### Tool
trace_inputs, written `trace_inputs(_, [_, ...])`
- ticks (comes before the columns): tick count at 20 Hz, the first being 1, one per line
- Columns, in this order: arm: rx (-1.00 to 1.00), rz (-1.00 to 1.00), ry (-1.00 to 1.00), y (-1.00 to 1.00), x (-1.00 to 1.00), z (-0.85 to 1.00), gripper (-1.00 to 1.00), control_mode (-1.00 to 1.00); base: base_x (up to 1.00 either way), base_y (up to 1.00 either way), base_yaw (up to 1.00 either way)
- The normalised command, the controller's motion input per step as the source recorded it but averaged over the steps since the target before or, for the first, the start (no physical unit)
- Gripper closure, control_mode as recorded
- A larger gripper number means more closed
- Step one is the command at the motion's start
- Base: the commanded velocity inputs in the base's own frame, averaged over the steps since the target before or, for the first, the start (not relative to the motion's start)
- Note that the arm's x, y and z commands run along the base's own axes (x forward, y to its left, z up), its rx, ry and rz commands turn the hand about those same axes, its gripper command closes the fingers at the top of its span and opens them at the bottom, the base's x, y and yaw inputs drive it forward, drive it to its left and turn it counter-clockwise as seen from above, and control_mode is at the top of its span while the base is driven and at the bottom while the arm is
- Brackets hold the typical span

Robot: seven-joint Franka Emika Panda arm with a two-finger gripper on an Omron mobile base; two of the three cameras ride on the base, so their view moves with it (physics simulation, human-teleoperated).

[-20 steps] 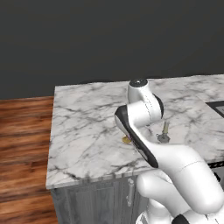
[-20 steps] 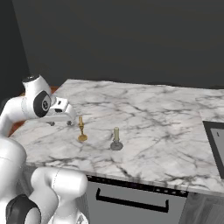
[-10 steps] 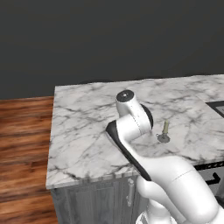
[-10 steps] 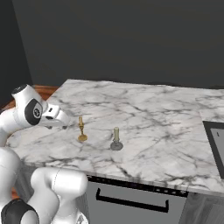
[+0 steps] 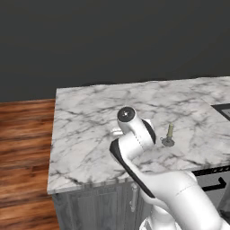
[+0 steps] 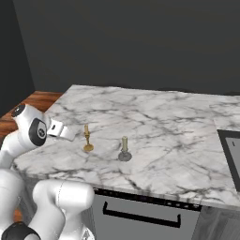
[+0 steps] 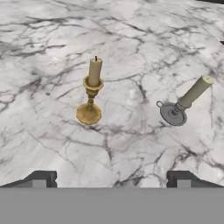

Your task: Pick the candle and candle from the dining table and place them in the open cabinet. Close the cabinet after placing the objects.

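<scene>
Dark grey wall fills the background, with a strip of brown wood plank floor [image 5: 24,148] off to one side, and the big white marble dining table with grey veins [image 5: 90,121] takes up the middle of the left base view. Over there the stubby pale-olive candle on a round grey metal base [image 5: 169,135] stands upright on the marble just beside the white arm's dark-capped joint, and the arm bends low across the near edge of the table, blocking what's behind it. Moving to the right base view, the two-finger gripper [image 6: 70,134] sits low at the table's left end, pointing sideways along the marble toward the thin yellow taper in a slender gold candlestick [image 6: 87,138], which is just beside it but apart, no contact. The olive candle is a bit further on, near the gold one with a clear gap between them, and both stand close to the front edge. A black cooktop corner [image 6: 232,152] peeks in at the right. From the hand view, the two dark fingertips [image 7: 40,178] are spread wide apart at the bottom, holding nothing, with the gold candlestick ahead between them, closer to the left one, and the olive candle up to the right.
</scene>
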Motion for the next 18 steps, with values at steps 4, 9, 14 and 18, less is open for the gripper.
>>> trace_inputs(4, [0.0,-0.08,-0.11,0.0,0.25,-0.19,-1.0,-1.0,0.0,0.0,0.0])
trace_inputs(9, [0.0,-0.09,-0.01,0.0,0.31,-0.07,-1.0,-1.0,0.0,0.0,0.0])
trace_inputs(14, [0.0,-0.06,0.0,-0.05,0.28,-0.03,-1.0,-1.0,0.0,0.0,0.0])
trace_inputs(18, [0.0,-0.02,0.0,0.0,0.29,-0.15,-1.0,-1.0,0.0,0.0,0.0])
